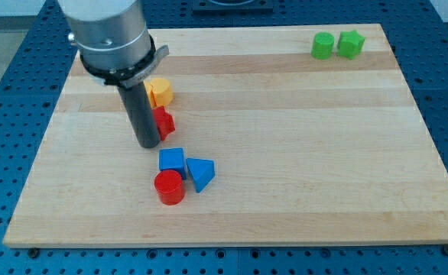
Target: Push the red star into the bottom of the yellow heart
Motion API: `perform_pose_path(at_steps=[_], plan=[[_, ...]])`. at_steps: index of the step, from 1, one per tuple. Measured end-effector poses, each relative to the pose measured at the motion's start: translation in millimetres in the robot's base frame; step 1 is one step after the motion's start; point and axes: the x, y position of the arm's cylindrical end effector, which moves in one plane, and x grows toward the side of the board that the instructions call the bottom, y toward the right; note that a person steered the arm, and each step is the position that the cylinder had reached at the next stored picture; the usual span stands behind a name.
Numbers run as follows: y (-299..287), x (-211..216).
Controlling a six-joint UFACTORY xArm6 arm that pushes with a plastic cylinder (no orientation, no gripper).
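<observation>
The red star [163, 122] lies on the wooden board at the view's left, partly hidden behind the rod. The yellow heart [160, 92] sits just above it, toward the view's top, almost touching; an orange edge shows at its left side behind the rod. My tip [147, 143] rests on the board at the red star's lower left, touching or nearly touching it. The rod hides the star's left part.
A blue cube [172, 161], a blue triangular block [200, 173] and a red cylinder [169, 187] cluster just below the tip. A green cylinder [323, 45] and a green block [351, 43] sit at the top right. The board's left edge [44, 145] is close.
</observation>
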Motion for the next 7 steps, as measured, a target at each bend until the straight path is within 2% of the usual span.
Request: perform_pose_path(at_steps=[2, 3, 5, 6, 7], plan=[[7, -37], [11, -17], [-61, 60], [-68, 119], [-63, 158]])
